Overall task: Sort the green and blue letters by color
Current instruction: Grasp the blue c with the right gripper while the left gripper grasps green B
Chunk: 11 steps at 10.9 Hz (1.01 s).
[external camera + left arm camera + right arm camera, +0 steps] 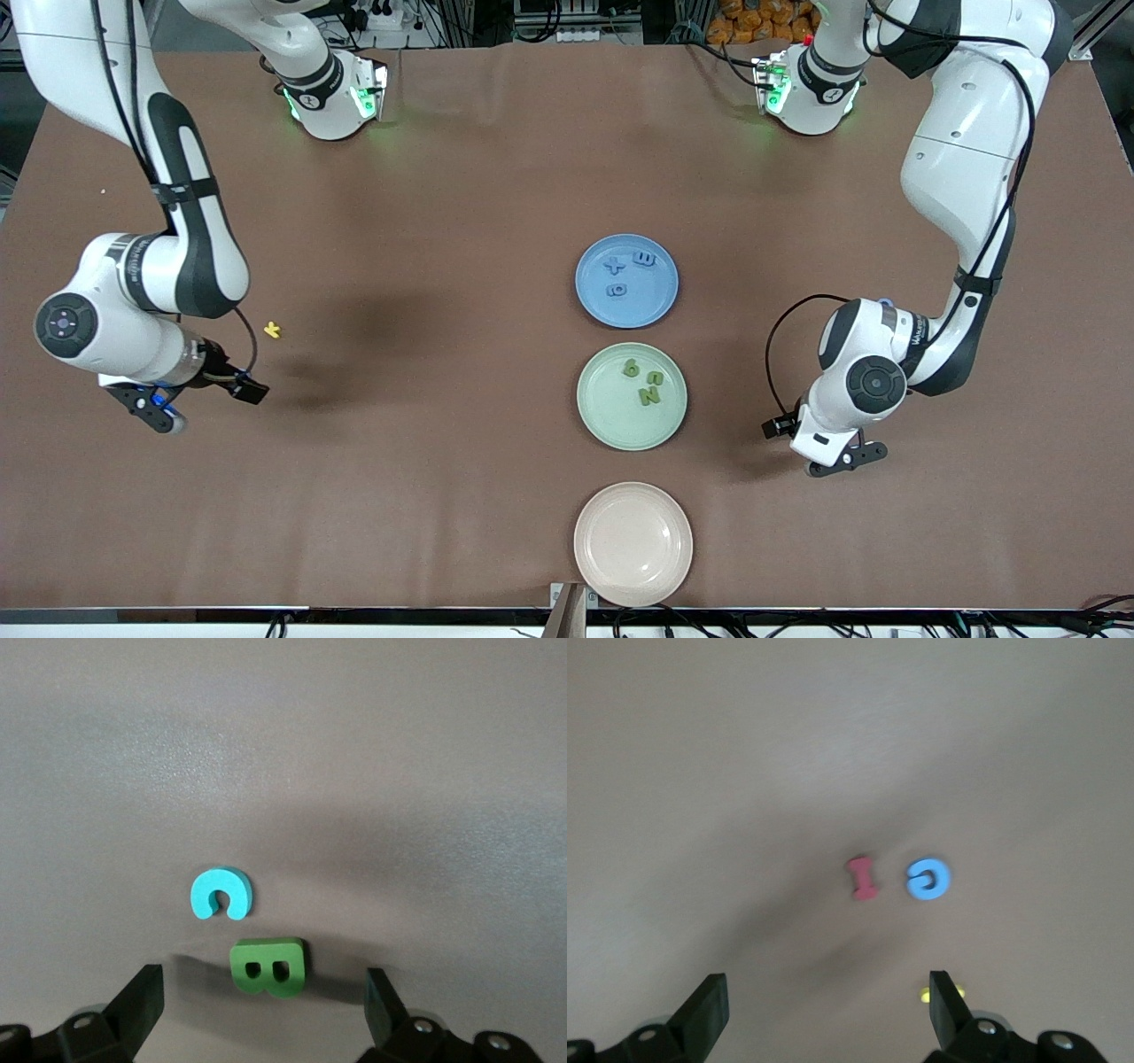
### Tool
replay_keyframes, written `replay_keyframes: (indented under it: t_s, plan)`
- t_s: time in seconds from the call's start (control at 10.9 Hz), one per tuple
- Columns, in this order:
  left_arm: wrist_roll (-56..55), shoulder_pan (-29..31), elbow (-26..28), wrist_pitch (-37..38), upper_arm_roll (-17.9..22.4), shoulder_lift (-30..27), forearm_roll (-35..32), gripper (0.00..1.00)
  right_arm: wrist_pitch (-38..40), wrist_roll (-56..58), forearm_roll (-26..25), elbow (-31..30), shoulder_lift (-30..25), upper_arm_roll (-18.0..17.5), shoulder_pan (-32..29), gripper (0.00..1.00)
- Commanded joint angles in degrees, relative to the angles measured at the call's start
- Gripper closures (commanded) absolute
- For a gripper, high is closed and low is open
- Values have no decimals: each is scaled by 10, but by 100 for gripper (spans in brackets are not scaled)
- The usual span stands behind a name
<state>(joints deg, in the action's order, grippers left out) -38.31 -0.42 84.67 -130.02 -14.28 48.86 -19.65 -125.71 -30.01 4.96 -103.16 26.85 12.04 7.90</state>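
Three blue letters [627, 274] lie on the blue plate [660, 306], three green letters [646, 379] on the green plate [602, 416] at its 6 o'clock. The released left pincer [261, 1008] hangs over a green B [268, 966]. The released right pincer [828, 1005] hangs over a blue G [928, 879].

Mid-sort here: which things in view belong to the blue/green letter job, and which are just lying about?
Job:
blue plate with three blue pieces
green plate with three green letters
green B under the open left gripper
blue letter under the open right gripper

Lying about:
turquoise c
red I
yellow letter
cream plate
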Motion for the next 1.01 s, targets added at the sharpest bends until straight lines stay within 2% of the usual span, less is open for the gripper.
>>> replay_keyframes:
  t_s: [0.0,0.09,0.18,0.55,0.92]
  plan:
    - [13,7,-15,9,-1,9,21,26,-73,7,-9,-74,-36,-4,-12,0]
    - [11,7,-16,9,-1,9,41,71,-115,20,-9,-96,-33,-4,-20,0]
    - [9,8,-16,9,-1,9,52,100,-140,44,-8,-107,-28,-5,-29,0]
    - [-3,7,-16,9,-1,8,53,100,-192,96,-7,-135,-11,-5,-66,0]
    - [-18,3,-18,9,-7,-2,54,100,-248,96,-6,-141,27,-6,-69,0]
